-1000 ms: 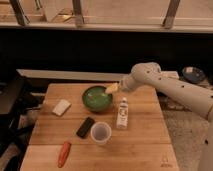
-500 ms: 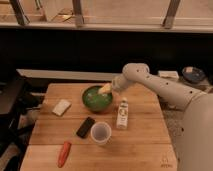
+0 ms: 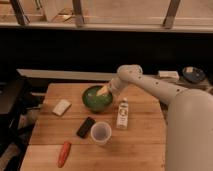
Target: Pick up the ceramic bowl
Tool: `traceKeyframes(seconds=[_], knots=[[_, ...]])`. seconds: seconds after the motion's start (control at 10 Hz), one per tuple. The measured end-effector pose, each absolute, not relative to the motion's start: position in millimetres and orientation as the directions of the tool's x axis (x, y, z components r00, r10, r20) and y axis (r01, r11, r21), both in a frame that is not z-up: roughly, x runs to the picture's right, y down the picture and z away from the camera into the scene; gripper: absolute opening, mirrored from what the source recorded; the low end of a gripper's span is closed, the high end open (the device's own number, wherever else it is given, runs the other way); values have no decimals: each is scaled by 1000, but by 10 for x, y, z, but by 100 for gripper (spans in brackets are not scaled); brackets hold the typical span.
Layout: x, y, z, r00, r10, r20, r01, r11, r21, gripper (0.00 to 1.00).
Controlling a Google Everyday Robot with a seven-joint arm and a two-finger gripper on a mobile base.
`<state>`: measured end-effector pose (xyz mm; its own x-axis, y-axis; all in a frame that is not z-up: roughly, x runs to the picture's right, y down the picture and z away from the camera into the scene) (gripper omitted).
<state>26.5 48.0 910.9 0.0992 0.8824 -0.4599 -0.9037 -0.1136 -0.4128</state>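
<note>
The ceramic bowl [image 3: 96, 100] is round, glossy green with a darker rim, and sits on the wooden table [image 3: 145, 140] toward its back middle. My gripper [image 3: 103, 90] reaches in from the right on the white arm [image 3: 150, 87] and hangs over the bowl's right rim, its yellowish fingertips well inside the rim. A translucent whitish cup [image 3: 101, 132] stands in front of the bowl.
A white bottle [image 3: 122, 113] lies just right of the bowl, below the arm. A black flat object [image 3: 86, 127] lies left of the cup, a white sponge-like block [image 3: 61, 107] at the left, and a red-orange object [image 3: 63, 153] near the front left edge. A dark counter runs behind.
The arm has swung left and lowered, bringing the gripper from the bowl's right side to over its right rim. The objects on the table have not moved.
</note>
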Motion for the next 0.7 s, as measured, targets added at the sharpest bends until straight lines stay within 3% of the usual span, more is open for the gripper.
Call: traceKeyframes(seconds=[0.2, 0.7], knots=[[243, 620, 9201, 101, 863, -494, -902, -130, -411, 77], [47, 814, 9222, 178, 836, -518, -862, -123, -493, 28]])
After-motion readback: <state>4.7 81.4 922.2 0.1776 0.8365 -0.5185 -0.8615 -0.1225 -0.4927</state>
